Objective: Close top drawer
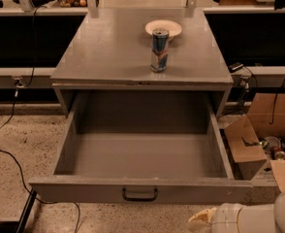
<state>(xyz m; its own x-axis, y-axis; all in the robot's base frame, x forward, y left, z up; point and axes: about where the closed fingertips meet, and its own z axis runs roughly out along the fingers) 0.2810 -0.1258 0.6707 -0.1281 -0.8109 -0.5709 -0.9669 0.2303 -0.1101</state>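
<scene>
The drawer [142, 155] stands fully open, and the gripper [201, 222], open or shut I cannot tell, sits low beside its front, probably to push it.

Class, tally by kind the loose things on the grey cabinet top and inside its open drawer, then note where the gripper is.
Blue-and-silver drink can: 1
White round plate: 1
Things in the open grey metal top drawer: 0
Total: 2
Pale gripper: low right, before the drawer front.
</scene>
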